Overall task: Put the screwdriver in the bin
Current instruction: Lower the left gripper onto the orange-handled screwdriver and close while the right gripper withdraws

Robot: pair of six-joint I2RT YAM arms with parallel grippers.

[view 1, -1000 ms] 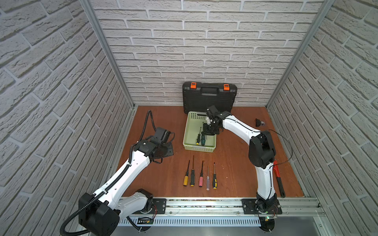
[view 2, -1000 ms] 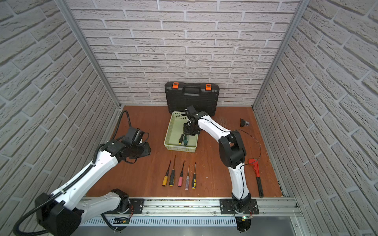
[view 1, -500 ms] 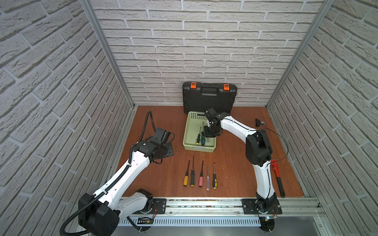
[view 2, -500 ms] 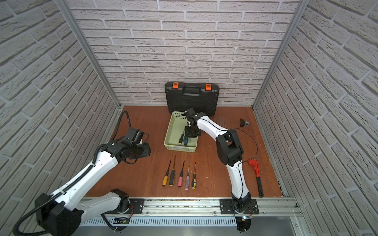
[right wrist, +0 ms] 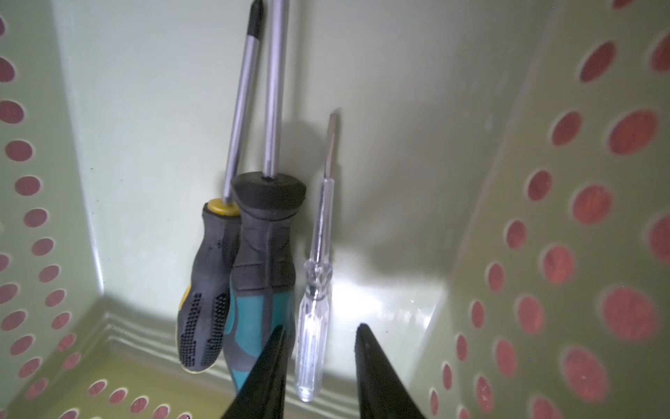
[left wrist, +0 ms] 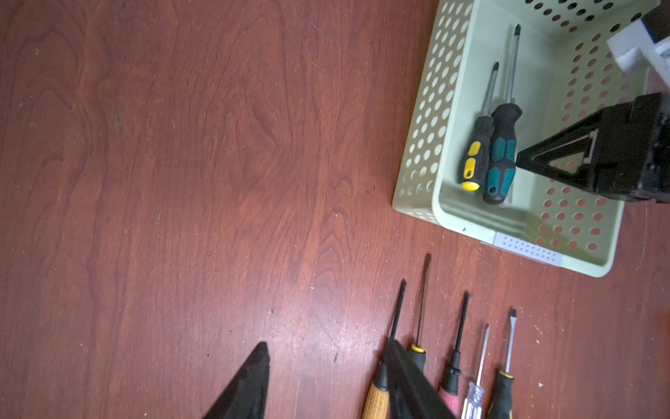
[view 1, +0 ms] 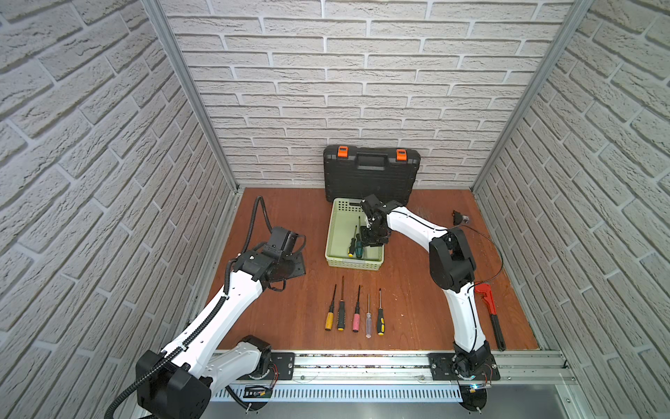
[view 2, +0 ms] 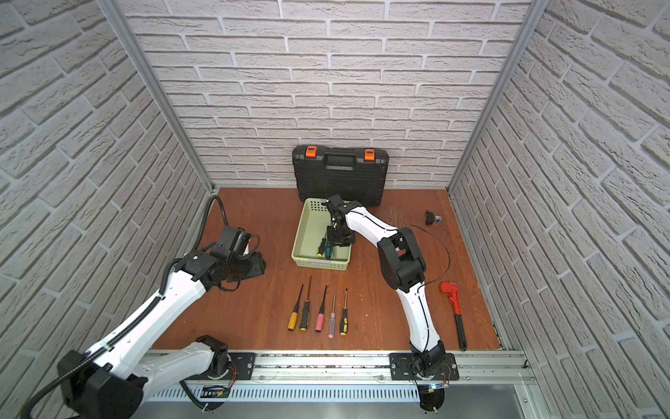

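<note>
1. The right gripper [right wrist: 321, 332] has its jaws parted and pinches nothing. The clear screwdriver [right wrist: 317, 275] lies between them on the floor of the bin [right wrist: 398, 145], so this delivery looks done.
2. Beside it lie a teal-handled screwdriver [right wrist: 261, 261] and a yellow-and-black screwdriver [right wrist: 208, 275].
3. The left gripper [left wrist: 326, 352] is spread and empty, near five screwdrivers [view 1: 357, 312] on the table [view 1: 282, 326] that are probably left to move.

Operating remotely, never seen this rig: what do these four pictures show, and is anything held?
Two white robot arms work over the brown wooden table. Both top views look down on everything; each wrist view looks along one arm's fingers. The right arm's fingers are inside the pale green perforated plastic bin, open around a clear-handled screwdriver lying on its floor beside a teal-handled one and a black-yellow one. The left arm's fingers hover open. Nothing is held. Five screwdrivers lie in a row; a black toolcase stands at the wall, a red wrench on the right.
</note>
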